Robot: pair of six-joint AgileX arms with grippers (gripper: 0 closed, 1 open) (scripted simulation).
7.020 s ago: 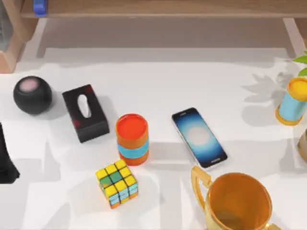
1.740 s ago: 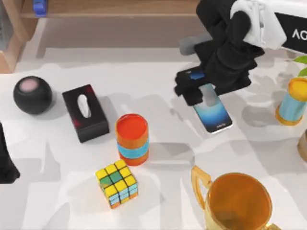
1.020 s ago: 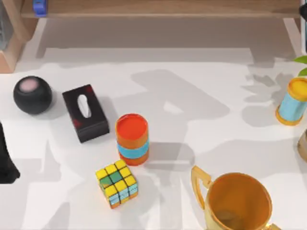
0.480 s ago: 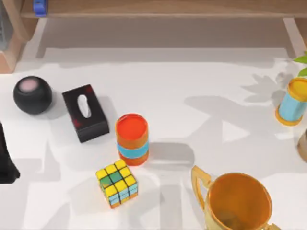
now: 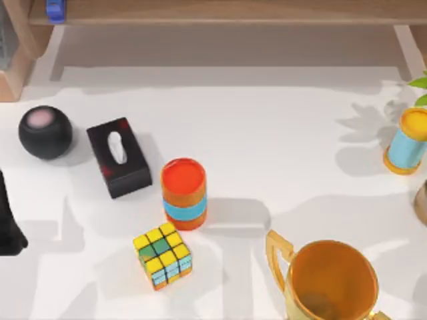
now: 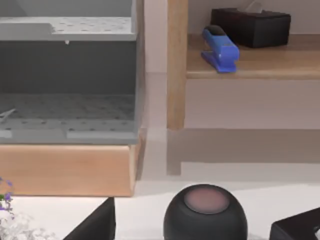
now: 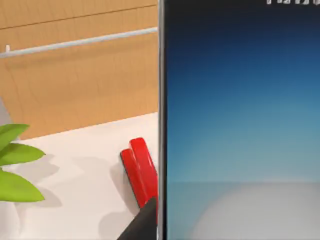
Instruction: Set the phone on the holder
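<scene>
At the far left of the table [image 5: 280, 140] sits a black ball [image 5: 45, 132] with a pale pink top; the left wrist view shows it close below that camera [image 6: 205, 212]. Beside it on its right lies a black box with red marks [image 5: 119, 157]. Right of the box stands an orange can with a blue band [image 5: 183, 193], and just near of it a coloured puzzle cube [image 5: 162, 255]. At the near right stands a gold cup [image 5: 330, 280]. At the far right edge stands a blue and yellow can [image 5: 407, 141] beside green leaves [image 5: 419, 90].

The phone [image 7: 240, 120] is off the table. In the right wrist view its blue screen stands close before the camera, upright, with a red item [image 7: 140, 170] on the table behind it. This placement indicates the right arm carries the phone; whether its pincer is clamped on the phone cannot be told. The state of the left pincer cannot be told either.

Judged step: transport of the phone toward the holder. The holder cannot be identified with certainty. The next move requires locating the holder, aligning the phone's lower edge with its slot, and lowering gently before release.
</scene>
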